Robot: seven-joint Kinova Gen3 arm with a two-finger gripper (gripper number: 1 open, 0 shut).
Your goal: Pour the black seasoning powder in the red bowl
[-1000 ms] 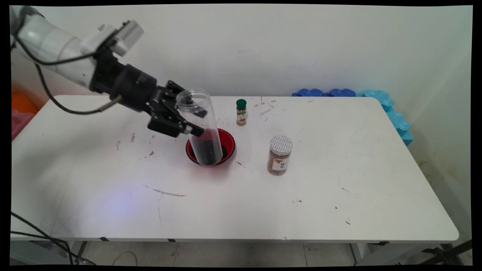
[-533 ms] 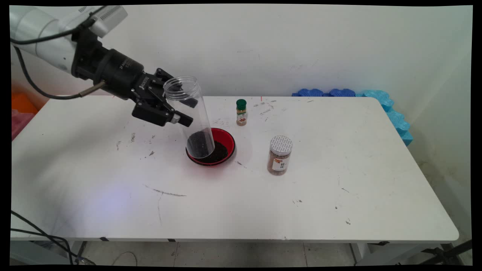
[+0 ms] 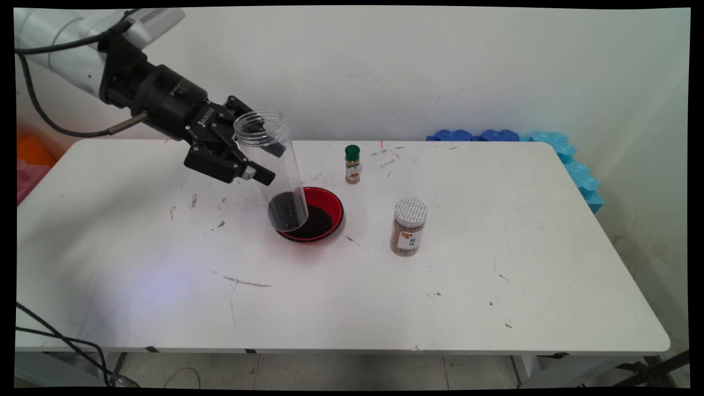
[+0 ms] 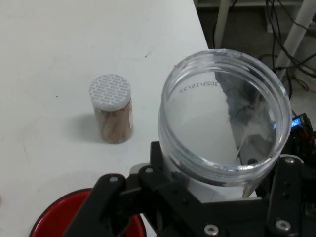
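One slip is the risk: the tool (image 3: 250,159), clamped on the tilted open clear jar (image 3: 272,170), could spill dark grains past the red bowl (image 3: 329,204) onto the counter (image 3: 385,286).

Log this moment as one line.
gripper: shut on jar | jar: tilted, above bowl | nearby: bottle, canister

A bowl (image 3: 324,217) sits near the middle of the counter (image 3: 495,286). A tilted open jar (image 3: 272,170) hangs over the bowl's left rim. A small bottle (image 3: 352,164) stands behind the bowl; a lidded jar (image 3: 409,226) stands to its right.
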